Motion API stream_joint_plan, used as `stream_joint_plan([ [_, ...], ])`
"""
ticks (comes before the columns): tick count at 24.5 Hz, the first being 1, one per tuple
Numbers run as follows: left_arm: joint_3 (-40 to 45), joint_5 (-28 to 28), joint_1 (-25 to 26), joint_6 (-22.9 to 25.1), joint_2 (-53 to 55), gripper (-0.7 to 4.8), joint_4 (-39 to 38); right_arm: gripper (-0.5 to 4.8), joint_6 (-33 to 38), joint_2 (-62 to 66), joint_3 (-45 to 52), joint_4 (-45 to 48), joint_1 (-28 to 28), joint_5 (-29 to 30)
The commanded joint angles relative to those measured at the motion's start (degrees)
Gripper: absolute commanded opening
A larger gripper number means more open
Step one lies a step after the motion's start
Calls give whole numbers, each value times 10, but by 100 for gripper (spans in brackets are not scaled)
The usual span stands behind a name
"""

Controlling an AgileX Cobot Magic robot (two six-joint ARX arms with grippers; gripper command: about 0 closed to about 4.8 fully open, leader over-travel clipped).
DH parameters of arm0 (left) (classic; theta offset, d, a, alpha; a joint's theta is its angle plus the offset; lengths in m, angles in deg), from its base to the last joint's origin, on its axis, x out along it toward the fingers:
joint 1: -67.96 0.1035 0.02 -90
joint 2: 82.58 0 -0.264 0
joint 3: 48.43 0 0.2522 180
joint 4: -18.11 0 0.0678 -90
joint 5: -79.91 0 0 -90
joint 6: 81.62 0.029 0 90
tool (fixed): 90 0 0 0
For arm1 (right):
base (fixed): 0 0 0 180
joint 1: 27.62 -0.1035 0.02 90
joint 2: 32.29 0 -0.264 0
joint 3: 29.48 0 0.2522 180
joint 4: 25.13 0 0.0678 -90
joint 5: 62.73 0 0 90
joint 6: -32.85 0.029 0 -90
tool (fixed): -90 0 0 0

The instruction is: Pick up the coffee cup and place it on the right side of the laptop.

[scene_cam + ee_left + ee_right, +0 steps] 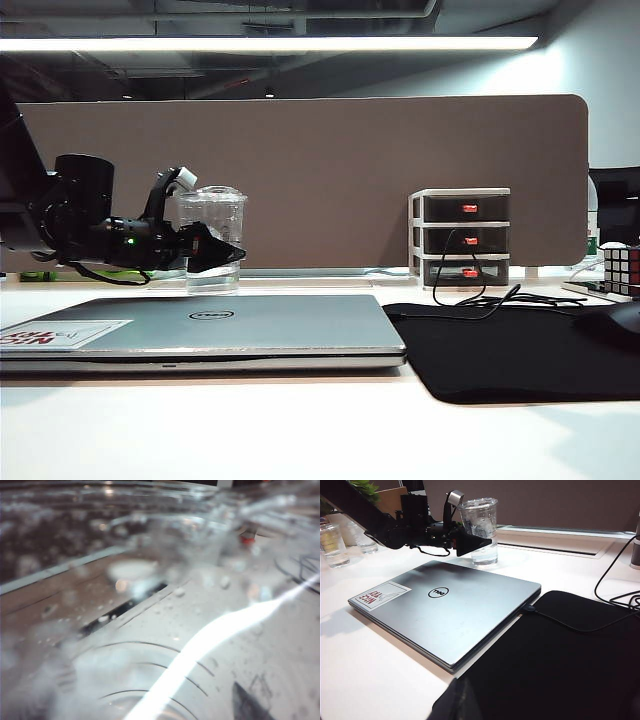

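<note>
Standing behind the laptop (pixel 215 330), the coffee cup (pixel 212 240) has the left tool (pixel 215 250) spread wide around its middle. Thin, slippery plastic will bend, so squeeze gently. Up close, the cup fills the left wrist view. The right tool is hidden.

This is an office, at a desk set up as a workstation. A long brown fabric partition screen (pixel 300 180) runs across the middle of the exterior view, behind a white desk top (pixel 300 430). Overhead, a fluorescent strip light (pixel 265 43) crosses the top of the frame beneath exposed ceiling ducts. A closed silver-grey Dell laptop (pixel 210 330) lies lower left, a black desk mat (pixel 510 350) lower right. A small white three-drawer organiser with dark drawers (pixel 460 238) stands right of centre against the screen.
</note>
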Motion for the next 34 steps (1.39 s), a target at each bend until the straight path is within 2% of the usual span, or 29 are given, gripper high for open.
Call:
stream_joint_plan([
  [1, -3, 0, -3, 0, 0, 479, 24, -1, -1, -1, 4, 6, 0, 3],
  [5, -3, -2, -4, 0, 0, 479, 44, -1, -1, -1, 4, 6, 0, 3],
  [7, -3, -8, -4, 0, 0, 408, 47, -1, -1, -1, 4, 6, 0, 3],
  [8, -3, -8, -4, 0, 0, 398, 47, -1, -1, -1, 4, 6, 0, 3],
  [14, -3, -9, -7, 0, 0, 398, 51, -1, -1, -1, 4, 6, 0, 3],
  [17, -3, -44, -13, -3, 0, 397, 66, -1, -1, -1, 4, 6, 0, 3],
  [21, -7, -45, -26, -17, -1, 392, 93, -1, -1, -1, 4, 6, 0, 3],
  [24, -12, -47, -37, -21, -1, 361, 100, -1, -1, -1, 4, 6, 0, 3],
  [28, -32, -49, -60, -61, -1, 358, 111, -1, -1, -1, 4, 5, 0, 3],
  [31, -51, -49, -83, -68, -2, 358, 112, -1, -1, -1, 4, 5, 0, 3],
  [34, -87, -47, -133, -75, -2, 358, 106, -1, -1, -1, 4, 5, 0, 3],
])
